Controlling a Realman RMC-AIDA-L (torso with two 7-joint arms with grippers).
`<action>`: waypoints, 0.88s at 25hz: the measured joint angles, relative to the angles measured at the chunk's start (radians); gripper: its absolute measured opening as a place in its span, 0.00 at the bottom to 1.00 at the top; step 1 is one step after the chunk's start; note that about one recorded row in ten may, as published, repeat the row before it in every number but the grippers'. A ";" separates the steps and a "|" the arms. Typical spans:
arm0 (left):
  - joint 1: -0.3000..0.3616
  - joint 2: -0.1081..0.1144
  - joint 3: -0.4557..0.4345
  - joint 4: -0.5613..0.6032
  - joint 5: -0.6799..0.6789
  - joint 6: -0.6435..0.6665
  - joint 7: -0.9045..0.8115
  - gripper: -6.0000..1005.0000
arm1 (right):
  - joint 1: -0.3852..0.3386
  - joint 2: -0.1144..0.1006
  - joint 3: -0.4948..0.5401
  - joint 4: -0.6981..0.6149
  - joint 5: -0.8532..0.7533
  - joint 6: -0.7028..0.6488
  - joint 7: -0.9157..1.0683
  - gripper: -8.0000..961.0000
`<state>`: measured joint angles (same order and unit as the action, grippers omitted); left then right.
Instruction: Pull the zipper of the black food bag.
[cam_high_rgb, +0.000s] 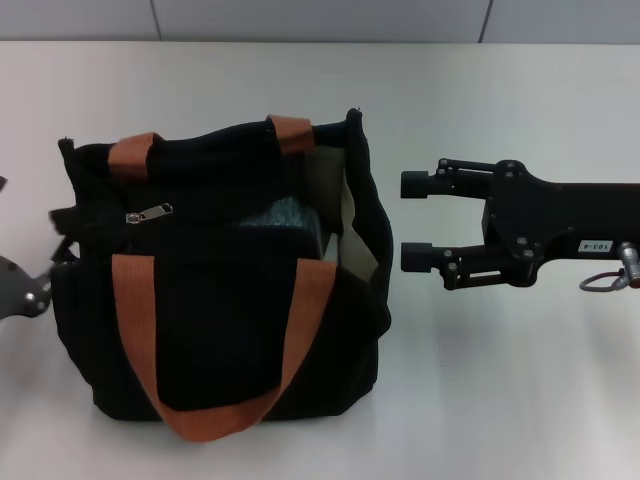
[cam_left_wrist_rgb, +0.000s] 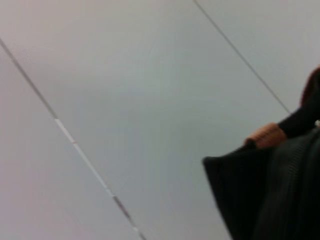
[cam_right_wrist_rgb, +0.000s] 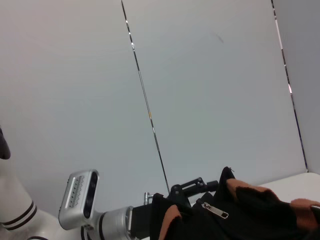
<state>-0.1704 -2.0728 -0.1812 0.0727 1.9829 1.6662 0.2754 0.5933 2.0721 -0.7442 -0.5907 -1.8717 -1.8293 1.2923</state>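
On the white table (cam_high_rgb: 520, 400) stood the bag (cam_high_rgb: 220, 330), mouth gaping toward its right end, where pale lining and a grey item inside showed. Its zipper (cam_high_rgb: 148, 213) lay near the bag's left end, a small metal tab resting on the black track just below the far strap; the right wrist view also caught the tab (cam_right_wrist_rgb: 215, 210) on the bag's top.

Beside the bag's right end, apart from it, hovered the right gripper (cam_high_rgb: 412, 220), fingers spread wide and pointing at the fabric, holding nothing. At the bag's left end moved the left gripper (cam_high_rgb: 45, 262); only a bit of it showed at the edge of the head view. Whether it was clenched could not be told. The left wrist view showed only a corner of the bag (cam_left_wrist_rgb: 270, 195) and a wall behind.

By the look of it, the approach step was in hand: the left arm was moving at the bag's left end while the right stayed still. The next move would call for the left gripper to close on the zipper's loose end at the bag's left, then for the tab to be drawn along the track while the bag was kept from sliding or sagging.
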 joint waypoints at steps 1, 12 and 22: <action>0.000 0.000 0.000 0.000 0.000 0.000 0.000 0.73 | 0.000 0.000 0.000 0.000 0.000 0.000 0.000 0.83; 0.035 -0.003 -0.106 -0.050 -0.004 0.108 0.024 0.72 | -0.007 0.001 0.000 0.000 0.000 0.013 -0.010 0.82; 0.064 -0.006 -0.163 -0.170 0.004 0.105 0.190 0.71 | -0.012 0.000 0.003 0.003 0.001 0.014 -0.012 0.82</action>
<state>-0.1066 -2.0788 -0.3441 -0.0977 1.9865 1.7715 0.4649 0.5814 2.0725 -0.7409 -0.5879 -1.8710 -1.8156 1.2801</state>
